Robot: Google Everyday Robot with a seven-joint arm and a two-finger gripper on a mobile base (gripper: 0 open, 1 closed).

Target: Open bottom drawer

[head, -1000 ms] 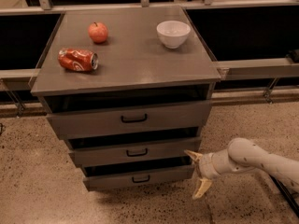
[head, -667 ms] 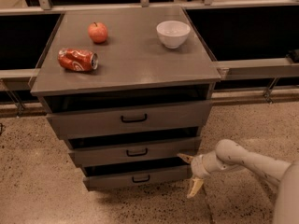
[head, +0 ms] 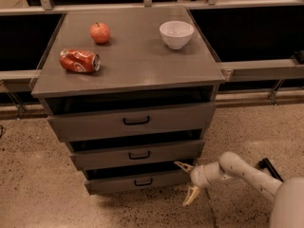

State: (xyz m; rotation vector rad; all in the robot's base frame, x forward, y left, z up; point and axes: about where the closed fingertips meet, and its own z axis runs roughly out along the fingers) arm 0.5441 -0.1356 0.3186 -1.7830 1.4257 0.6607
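The bottom drawer (head: 121,183) is the narrowest grey front of three, with a small black loop handle (head: 143,182) at its centre. It sits low in the cabinet, just above the floor. My gripper (head: 186,182) is at the end of the white arm coming in from the lower right. It is open, with one yellowish finger (head: 183,166) by the drawer's right end and the other finger (head: 191,195) lower, over the floor. It holds nothing and is to the right of the handle.
The grey cabinet top (head: 133,56) carries a red apple (head: 100,33), a crushed red can (head: 79,61) and a white bowl (head: 176,34). The mid drawer (head: 137,155) and the top drawer (head: 135,121) are above. Speckled floor (head: 38,194) surrounds the cabinet.
My gripper has moved left, closer to the right end of the bottom drawer. The drawers and the things on top have not moved.
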